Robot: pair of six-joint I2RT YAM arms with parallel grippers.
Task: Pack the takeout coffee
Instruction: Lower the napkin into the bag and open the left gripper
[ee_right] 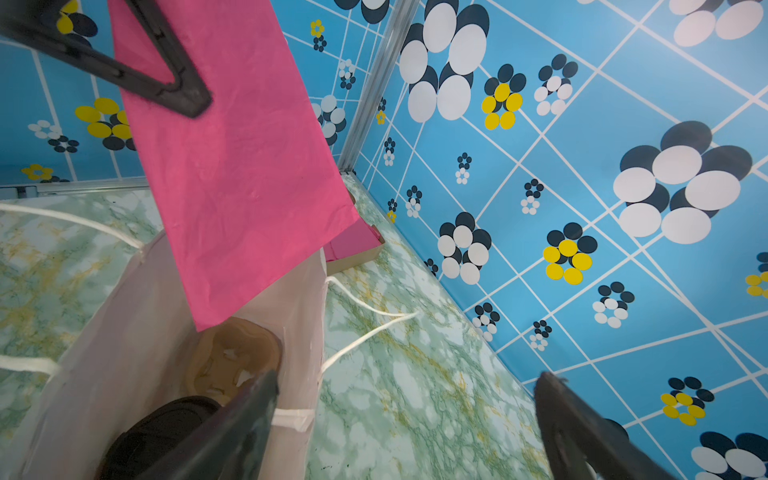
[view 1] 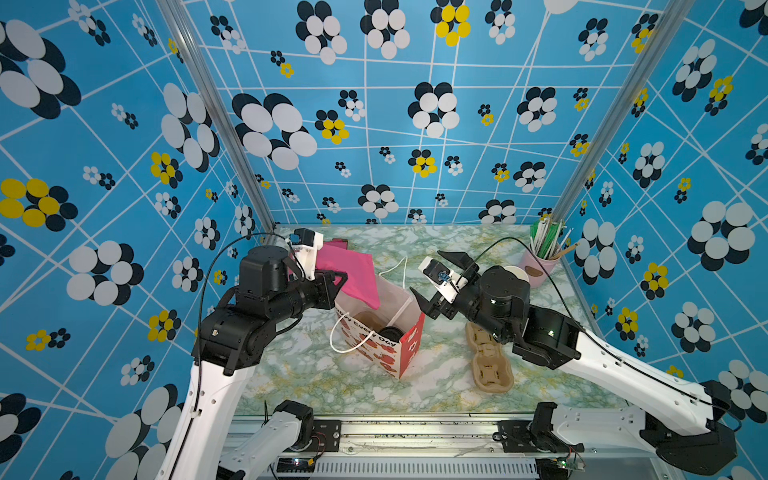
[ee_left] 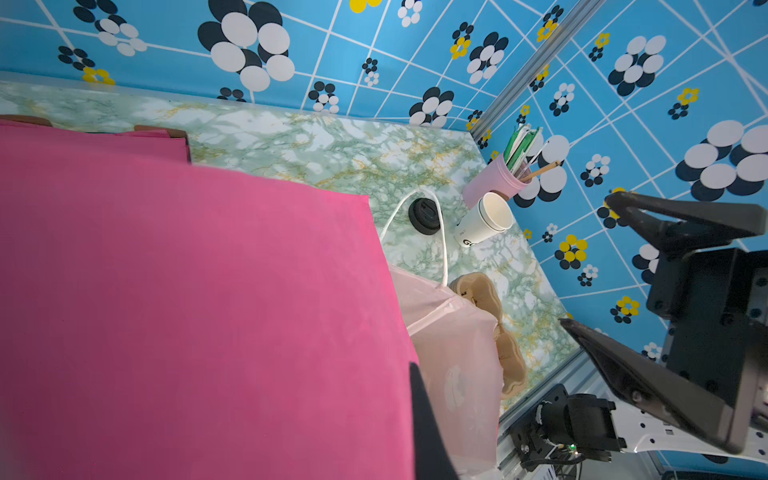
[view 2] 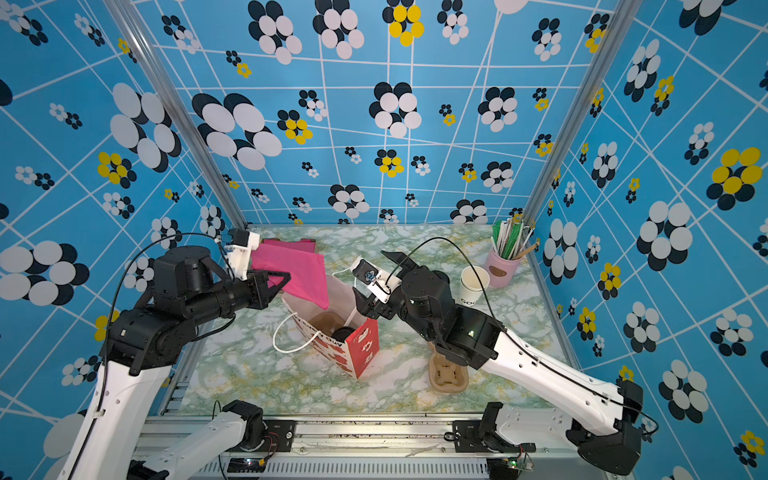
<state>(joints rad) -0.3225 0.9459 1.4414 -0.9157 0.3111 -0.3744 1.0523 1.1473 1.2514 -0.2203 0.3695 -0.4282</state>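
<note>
The takeout coffee stands inside the white and red paper bag [view 1: 411,347], where only its black lid [view 1: 390,333] shows, next to a brown cup carrier [view 1: 368,321]. In the right wrist view the same lid [ee_right: 158,428] lies deep in the bag. My left gripper [view 1: 341,277] is shut on a pink tissue sheet [view 1: 353,276], which hangs over the bag with its lower corner in the mouth. My right gripper [view 1: 426,271] stands wide open and empty at the bag's right wall, with one finger [ee_right: 249,411] at the rim.
A lidless white cup [view 2: 473,284] and a pink holder of straws [view 2: 505,268] stand at the back right. A loose black lid [ee_left: 424,216] lies behind the bag. Stacked brown carriers [view 1: 490,368] lie under the right arm. A box of pink sheets [view 2: 286,242] sits at the back left.
</note>
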